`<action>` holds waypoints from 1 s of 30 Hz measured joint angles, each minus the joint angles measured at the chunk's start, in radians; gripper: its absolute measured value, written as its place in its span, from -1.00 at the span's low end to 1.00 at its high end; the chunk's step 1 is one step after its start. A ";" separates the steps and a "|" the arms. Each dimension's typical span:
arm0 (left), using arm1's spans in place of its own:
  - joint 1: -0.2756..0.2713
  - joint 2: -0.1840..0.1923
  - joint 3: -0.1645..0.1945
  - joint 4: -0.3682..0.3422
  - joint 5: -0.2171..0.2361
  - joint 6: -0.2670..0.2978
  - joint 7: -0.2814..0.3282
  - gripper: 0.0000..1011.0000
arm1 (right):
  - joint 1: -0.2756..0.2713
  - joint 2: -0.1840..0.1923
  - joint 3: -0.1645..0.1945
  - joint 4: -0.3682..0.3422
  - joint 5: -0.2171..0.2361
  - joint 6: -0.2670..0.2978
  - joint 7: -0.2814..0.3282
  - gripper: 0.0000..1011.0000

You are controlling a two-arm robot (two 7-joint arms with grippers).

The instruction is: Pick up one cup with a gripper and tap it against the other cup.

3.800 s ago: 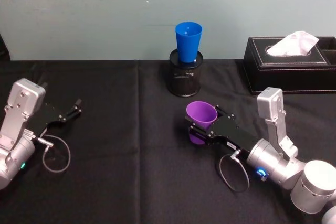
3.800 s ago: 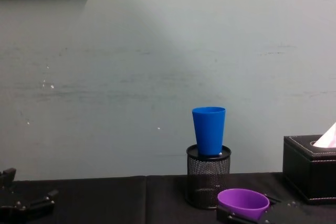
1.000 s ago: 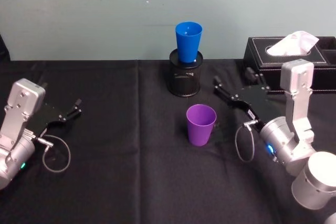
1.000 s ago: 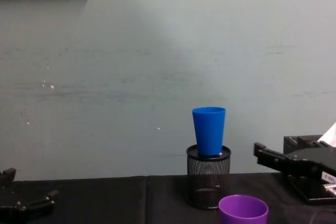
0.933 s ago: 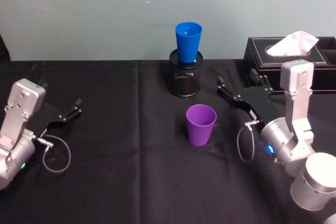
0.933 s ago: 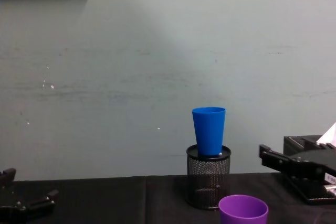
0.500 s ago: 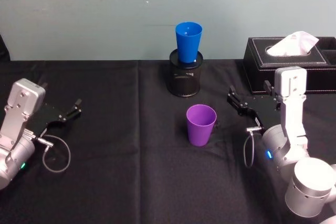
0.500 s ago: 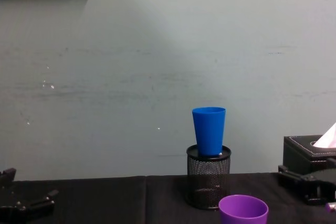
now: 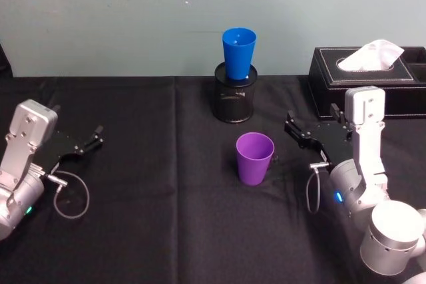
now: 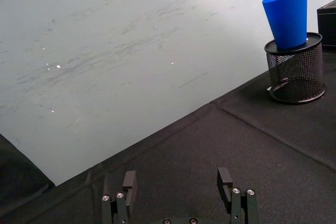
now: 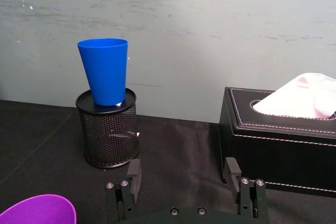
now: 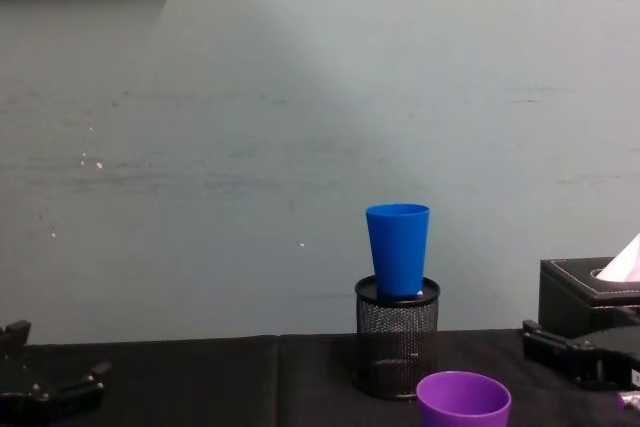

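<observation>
Where the black cloth-covered bench point(image 9: 166, 231) runs up to the pale green wall point(image 9: 120, 11), a black leather tissue box with white tissue point(image 9: 373, 78) sits at the far right. Silver right arm, blue ring light, carries the long black flat-fingered right hand point(image 9: 311, 132), released, fingers spread, holding nothing, low over the bench just in front of the tissue box and to the right of the purple cup, apart from it. In the right wrist view that hand point(image 11: 181, 179) shows both fingers wide with the mesh holder and tissue box beyond. Left hand point(image 9: 81, 144) parked at the bench's left edge, fingers apart, empty; left wrist view shows it point(image 10: 178, 190) open too. Black wire-mesh pen holder point(image 9: 233, 94) stands mid-bench near the wall, with the bright blue tapered plastic cup point(image 9: 239, 52) upright, standing on its flat top. Purple tapered plastic cup point(image 9: 255, 157) stands upright on the cloth in front of the holder, well apart from it, touched by no hand
</observation>
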 joint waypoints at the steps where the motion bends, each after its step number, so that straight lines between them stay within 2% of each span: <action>1: 0.000 0.000 0.000 0.000 0.000 0.000 0.000 0.98 | 0.000 0.000 0.000 -0.001 0.000 0.000 0.000 0.98; 30: 0.000 0.000 0.000 0.000 0.000 0.000 0.000 0.98 | -0.002 0.002 0.000 -0.007 0.001 0.004 -0.006 0.98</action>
